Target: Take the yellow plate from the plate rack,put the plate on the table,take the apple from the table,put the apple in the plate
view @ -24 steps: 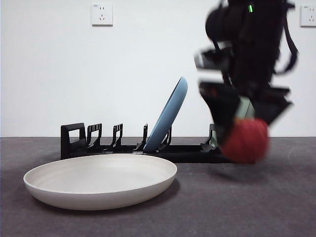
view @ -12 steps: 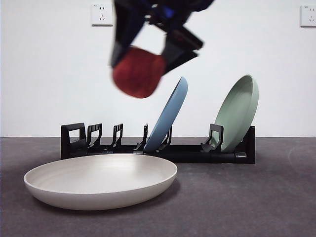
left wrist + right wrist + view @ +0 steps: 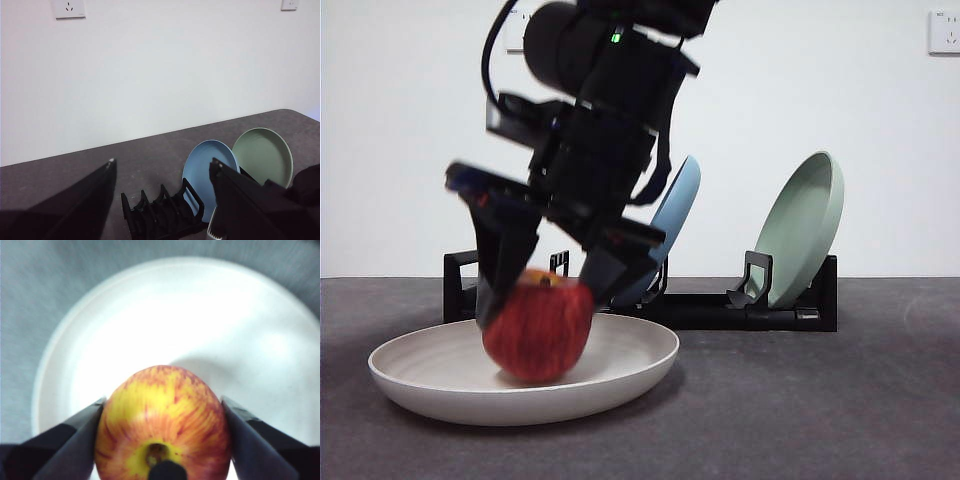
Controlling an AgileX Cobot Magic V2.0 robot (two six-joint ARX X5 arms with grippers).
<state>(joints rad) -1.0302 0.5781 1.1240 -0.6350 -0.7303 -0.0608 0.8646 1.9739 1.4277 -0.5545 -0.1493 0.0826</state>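
The cream yellow plate point(image 3: 620, 350) lies flat on the dark grey table point(image 3: 820, 400), in front of the black plate rack point(image 3: 710, 308). My right gripper point(image 3: 545, 290) is shut on the red, yellow-streaked apple point(image 3: 538, 328) and holds it down inside the plate, at or just above its floor. The right wrist view shows the apple point(image 3: 162, 425) clamped between both jaws with the plate point(image 3: 175, 325) right under it. My left gripper point(image 3: 162, 167) is open and empty, raised well above the table and looking out across the table at the rack point(image 3: 160, 217) and the wall.
A light blue plate point(image 3: 672, 215) and a pale green plate point(image 3: 805, 225) lean upright in the rack; both also show in the left wrist view, blue point(image 3: 210, 170) and green point(image 3: 265, 157). A white wall with sockets stands behind.
The right gripper carried the apple from the right side of the table, up and leftwards over the rack, then down into the plate. The plates have not moved.
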